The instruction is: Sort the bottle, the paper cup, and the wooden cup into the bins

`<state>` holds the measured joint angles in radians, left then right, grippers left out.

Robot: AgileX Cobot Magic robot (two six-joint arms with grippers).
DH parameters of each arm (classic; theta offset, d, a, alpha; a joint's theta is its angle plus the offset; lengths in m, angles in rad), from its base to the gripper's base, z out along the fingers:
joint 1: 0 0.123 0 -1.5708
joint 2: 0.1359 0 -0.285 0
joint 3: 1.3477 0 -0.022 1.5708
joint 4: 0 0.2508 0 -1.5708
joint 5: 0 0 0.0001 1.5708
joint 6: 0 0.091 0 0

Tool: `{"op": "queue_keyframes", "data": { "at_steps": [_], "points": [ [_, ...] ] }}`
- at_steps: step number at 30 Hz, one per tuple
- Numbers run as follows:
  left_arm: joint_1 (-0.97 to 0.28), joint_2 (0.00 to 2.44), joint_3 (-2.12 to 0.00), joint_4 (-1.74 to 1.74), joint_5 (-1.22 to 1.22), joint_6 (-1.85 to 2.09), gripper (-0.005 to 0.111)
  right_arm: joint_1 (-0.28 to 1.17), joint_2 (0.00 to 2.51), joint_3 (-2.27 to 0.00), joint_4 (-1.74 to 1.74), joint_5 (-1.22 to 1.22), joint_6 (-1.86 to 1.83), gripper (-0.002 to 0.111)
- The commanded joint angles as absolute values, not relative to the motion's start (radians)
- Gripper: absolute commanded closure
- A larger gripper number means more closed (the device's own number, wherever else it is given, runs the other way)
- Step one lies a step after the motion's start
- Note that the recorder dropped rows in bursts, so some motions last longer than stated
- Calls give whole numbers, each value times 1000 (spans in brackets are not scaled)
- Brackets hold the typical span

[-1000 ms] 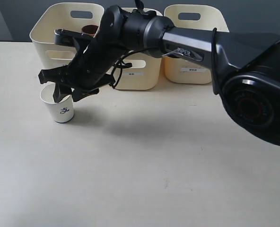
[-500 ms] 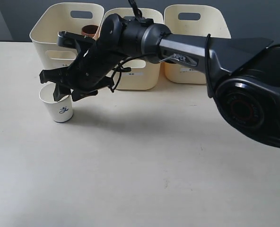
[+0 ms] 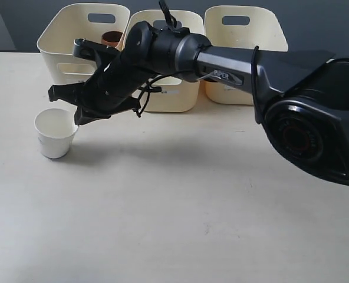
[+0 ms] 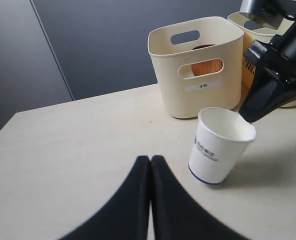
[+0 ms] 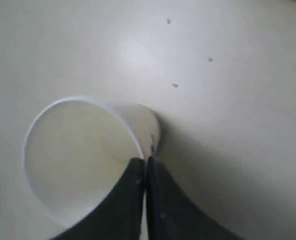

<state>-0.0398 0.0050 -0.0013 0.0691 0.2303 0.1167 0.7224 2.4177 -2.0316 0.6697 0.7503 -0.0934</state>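
The white paper cup (image 3: 55, 134) stands slightly tilted on the table at the left, in front of the left bin (image 3: 62, 56). My right gripper (image 3: 77, 121) reaches across and is shut on the cup's near rim. In the right wrist view one finger is inside the paper cup (image 5: 78, 155) and one outside, with the right gripper (image 5: 144, 160) pinching its wall. The brown wooden cup (image 3: 111, 38) sits in the left bin and shows through the handle cut-out (image 4: 206, 67). My left gripper (image 4: 150, 159) is shut and empty, short of the paper cup (image 4: 219, 145). The bottle is hidden.
Three cream bins line the back of the table: the left one, the middle bin (image 3: 177, 97) partly behind my right arm, and the right bin (image 3: 245, 59). A dark wall stands behind them. Bare tabletop (image 3: 180, 212) stretches in front.
My right gripper went from open around the paper cup's rim to shut on it. The cup slid left and turned, so its printed mark no longer faces the exterior view.
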Motion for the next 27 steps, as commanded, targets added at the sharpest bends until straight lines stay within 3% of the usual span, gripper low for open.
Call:
{"op": "queue_keyframes", "data": {
  "at_steps": [1, 27],
  "points": [
    [-43, 0, 0, 69, 225, 115, 107, 718, 2404, -2030, 631, 761, -112, 108],
    [-43, 0, 0, 69, 225, 115, 107, 721, 2354, -2030, 499, 1089, -178, 109]
  ]
}}
